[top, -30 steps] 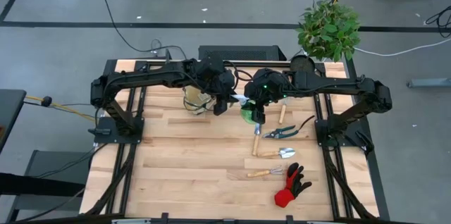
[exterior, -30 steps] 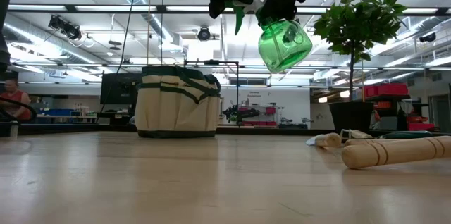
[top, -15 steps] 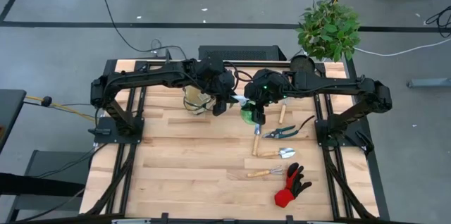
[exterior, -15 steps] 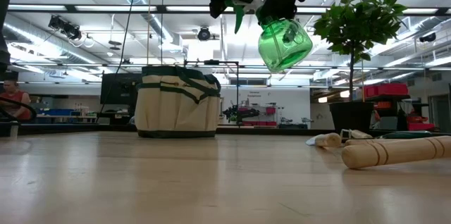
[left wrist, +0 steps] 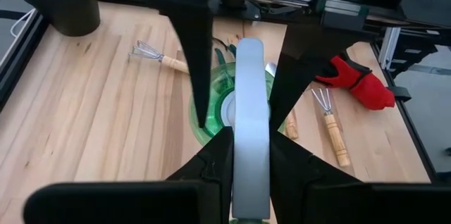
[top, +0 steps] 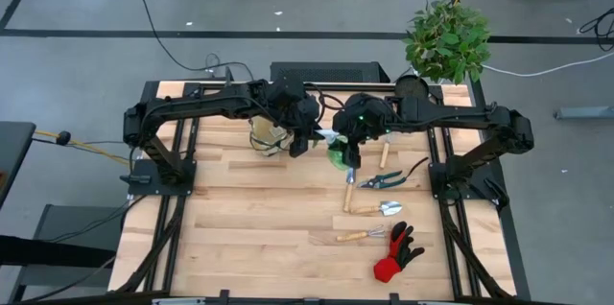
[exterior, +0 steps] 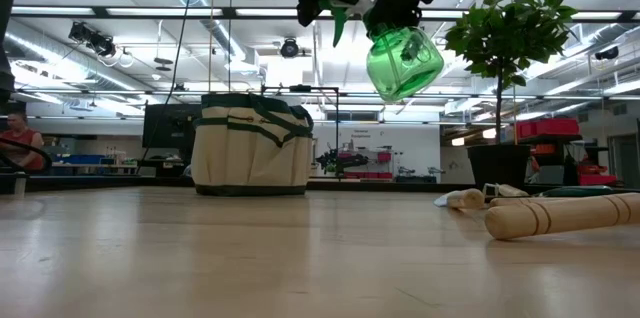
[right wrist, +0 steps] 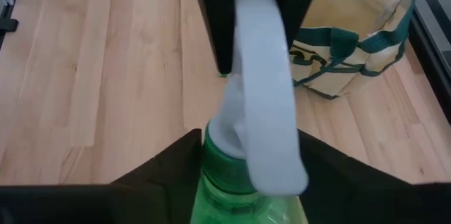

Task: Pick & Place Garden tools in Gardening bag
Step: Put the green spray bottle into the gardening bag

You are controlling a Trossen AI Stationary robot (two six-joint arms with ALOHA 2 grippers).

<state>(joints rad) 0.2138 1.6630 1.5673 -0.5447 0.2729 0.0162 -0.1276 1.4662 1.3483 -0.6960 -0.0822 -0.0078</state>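
The green spray bottle (exterior: 403, 63) with its white spray head (left wrist: 250, 76) hangs high over the table's middle, between my two grippers. My left gripper (left wrist: 250, 155) reaches in from the left and is shut on the head. My right gripper (right wrist: 250, 164) comes from the right, its fingers standing open on either side of the bottle's green neck (right wrist: 225, 182). The tan gardening bag (top: 267, 136) stands upright on the table just left of the bottle. Pruning shears (top: 384, 180), wooden-handled tools (top: 360, 236) and a red-and-black glove (top: 395, 257) lie flat on the right half. My left gripper pinches the white spray head's two sides (left wrist: 248, 136) between its two fingers. The fingers slant down from the table's left and lie along the head. The bottle hangs tilted below, clear of the table. My right gripper's fingers (right wrist: 176, 168) flank the neck; whether they touch it I cannot tell.
A leafy potted plant (top: 447, 41) stands at the far right corner, its dark pot (left wrist: 60, 2) on the table. A wooden handle (exterior: 560, 213) lies near the low camera. Bare wood stretches across the near left of the table (top: 249, 238).
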